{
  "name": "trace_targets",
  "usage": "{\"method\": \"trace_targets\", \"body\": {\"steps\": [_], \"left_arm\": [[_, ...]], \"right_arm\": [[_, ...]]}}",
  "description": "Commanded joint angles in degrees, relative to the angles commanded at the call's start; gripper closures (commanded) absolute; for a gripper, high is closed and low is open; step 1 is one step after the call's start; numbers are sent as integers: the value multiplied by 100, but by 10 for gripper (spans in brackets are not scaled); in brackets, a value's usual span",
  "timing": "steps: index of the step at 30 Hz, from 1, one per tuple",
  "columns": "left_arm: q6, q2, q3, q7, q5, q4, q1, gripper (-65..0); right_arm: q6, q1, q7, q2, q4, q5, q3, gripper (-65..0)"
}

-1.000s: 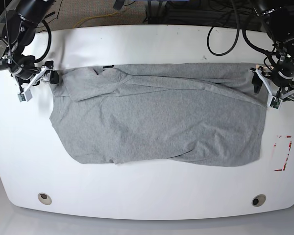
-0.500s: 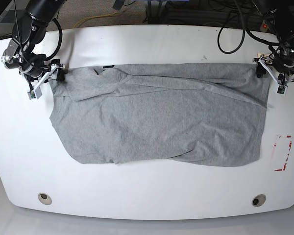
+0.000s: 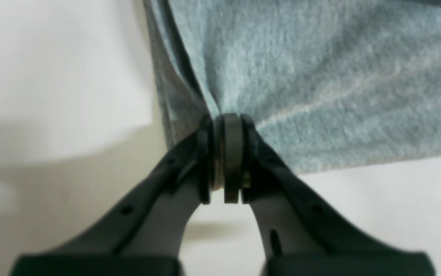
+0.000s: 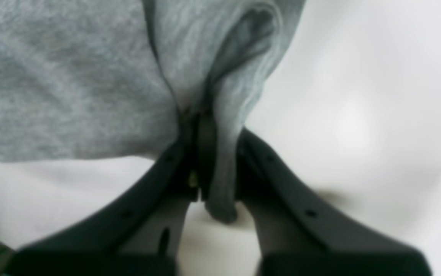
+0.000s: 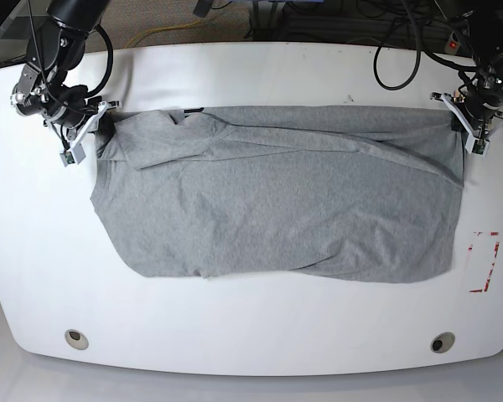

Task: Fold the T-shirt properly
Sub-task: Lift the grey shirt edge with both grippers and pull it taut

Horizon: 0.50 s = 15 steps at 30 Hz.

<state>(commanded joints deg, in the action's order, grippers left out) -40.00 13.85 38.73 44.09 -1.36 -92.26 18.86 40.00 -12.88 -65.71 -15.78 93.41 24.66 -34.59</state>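
Observation:
The heather-grey T-shirt lies spread across the white table, plain side up; no lettering shows. My left gripper is at the shirt's far right corner, shut on the cloth; in the left wrist view the gripper pinches the shirt edge. My right gripper is at the far left corner, shut on a bunched fold; in the right wrist view the gripper holds a tuck of shirt hanging between the pads.
A red-outlined marker is on the table at the right. Two round holes sit near the front edge. Cables lie beyond the far edge.
Both grippers have moved toward the far edge of the table, drawing the shirt's top edge and corners with them. The shirt has shifted slightly back.

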Motion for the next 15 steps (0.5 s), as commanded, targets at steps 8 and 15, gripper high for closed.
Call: {"method": "trace_targets", "body": {"steps": [8,15], "left_arm": [[0,0,123,0,-26,-255,721,-67],[0,-18,88,0,-35,-264,870,-326]], "right_arm": [[0,-853,-237,246,853,0,-431,0],[0,-976,-237,334,985,0,-633,-276]]}}
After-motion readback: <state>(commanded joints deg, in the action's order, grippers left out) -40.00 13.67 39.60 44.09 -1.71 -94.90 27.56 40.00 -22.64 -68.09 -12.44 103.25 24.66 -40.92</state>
